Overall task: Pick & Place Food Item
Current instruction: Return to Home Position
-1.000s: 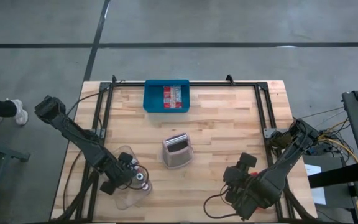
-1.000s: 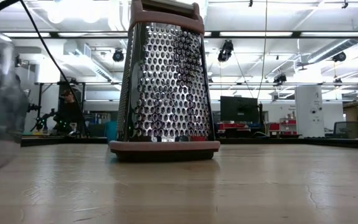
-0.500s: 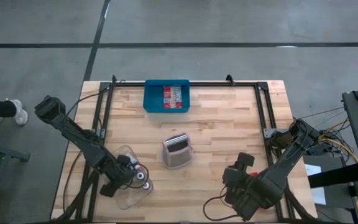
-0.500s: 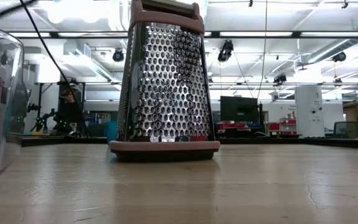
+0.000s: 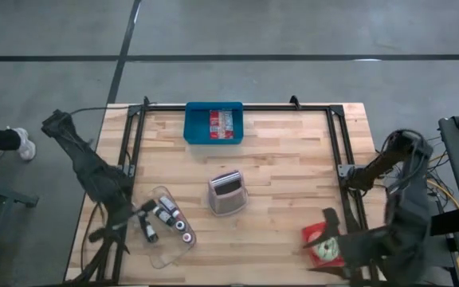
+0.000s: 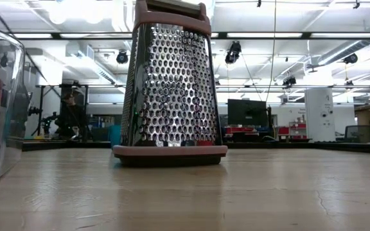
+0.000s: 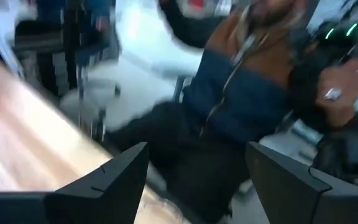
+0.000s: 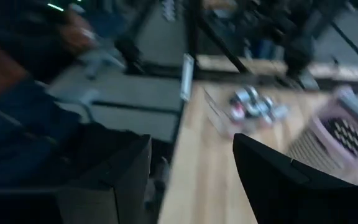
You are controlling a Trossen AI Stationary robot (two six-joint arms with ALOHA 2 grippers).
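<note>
Pale wood planks make up the table [image 5: 293,159]. From above, a clear bin [image 5: 183,243] near the front left corner holds the small bottles [image 5: 166,219], and a red bin [image 5: 311,233] at the front right holds the green donut [image 5: 325,249]. A grater [image 5: 228,194] stands mid-table and a blue bin [image 5: 194,127] sits at the back edge. The left arm [image 5: 94,171] is folded at the left edge and the right arm [image 5: 397,207] at the right, its lower part partly covering the red bin.

At table height only the grater, a bit of the blue bin behind it and the clear bin's curved wall show, with a pink-labelled bottle cut off by the frame. No arm is in sight.

The left gripper [image 7: 197,174] is spread wide and holds nothing. A person [image 7: 247,93] in a brown and blue jacket sits just beyond it, blurred.

The right gripper [image 8: 191,168] is likewise spread wide and empty.

The risk I see is an arm clipping its nearby bin while folding back, or the left arm swinging towards the person. What lies in the blue bin is too small to tell.
</note>
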